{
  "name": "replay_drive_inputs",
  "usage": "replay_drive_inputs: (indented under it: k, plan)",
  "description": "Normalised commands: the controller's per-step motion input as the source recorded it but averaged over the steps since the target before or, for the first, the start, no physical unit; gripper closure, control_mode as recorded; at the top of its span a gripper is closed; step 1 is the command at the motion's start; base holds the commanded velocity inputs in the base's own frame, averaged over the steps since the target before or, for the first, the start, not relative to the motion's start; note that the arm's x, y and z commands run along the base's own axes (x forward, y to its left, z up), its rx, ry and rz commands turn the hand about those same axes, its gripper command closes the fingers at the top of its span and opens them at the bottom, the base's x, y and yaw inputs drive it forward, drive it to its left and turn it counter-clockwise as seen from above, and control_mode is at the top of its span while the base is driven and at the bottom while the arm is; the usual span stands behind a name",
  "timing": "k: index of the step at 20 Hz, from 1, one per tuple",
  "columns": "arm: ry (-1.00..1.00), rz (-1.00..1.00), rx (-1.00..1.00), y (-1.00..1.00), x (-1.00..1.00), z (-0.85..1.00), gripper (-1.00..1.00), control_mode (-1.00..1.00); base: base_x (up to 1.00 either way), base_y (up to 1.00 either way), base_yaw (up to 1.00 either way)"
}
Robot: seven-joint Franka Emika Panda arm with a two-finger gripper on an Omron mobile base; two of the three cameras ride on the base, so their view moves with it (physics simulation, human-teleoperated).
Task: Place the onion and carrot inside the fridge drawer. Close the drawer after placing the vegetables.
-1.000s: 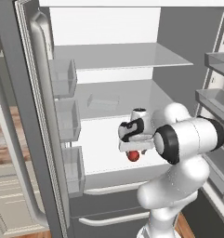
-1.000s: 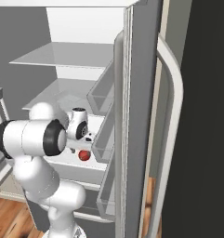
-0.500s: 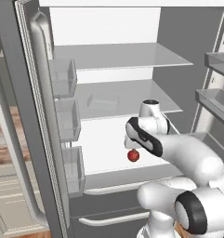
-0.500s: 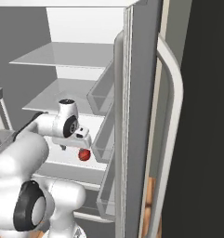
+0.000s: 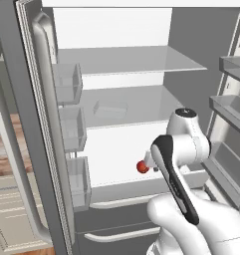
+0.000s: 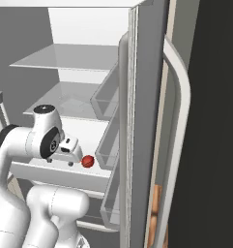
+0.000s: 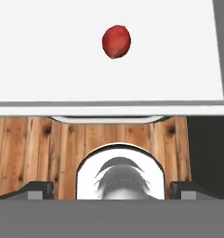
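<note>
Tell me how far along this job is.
Done: the onion lies in the pulled-out drawer. In hand: nothing; the claw is open and empty, over the drawer's front edge. Left: getting the carrot into the drawer, then pushing it shut.

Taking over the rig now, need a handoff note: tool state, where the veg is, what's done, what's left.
Tool: open, holding nothing, hanging above the front lip of the fridge drawer.
Onion: lying loose on the drawer's white floor, well apart from the fingertips.
Drawer: looks pulled out; in the hand view its front edge stands over the wood floor.
Done: onion is in the drawer.
Left: get the carrot into the drawer, then push the drawer shut.
</note>
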Motion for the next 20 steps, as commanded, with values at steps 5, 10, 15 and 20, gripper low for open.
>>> replay_drive_inputs:
  k: [5,10,15,20]
  plan:
    - [-0.07,0.00,0.00,0.00,-0.51,0.29,-1.00,-1.00,0.00,0.00,0.00]
    - [0.00,0.00,0.00,0.00,0.00,0.00,-1.00,-1.00,0.00,0.00,0.00]
    - [0.00,0.00,0.00,0.00,-0.02,0.00,-1.00,1.00,-0.63,0.02,0.00]
    - [0.00,0.00,0.00,0.00,0.00,0.00,-1.00,1.00,-0.96,0.34,0.05]
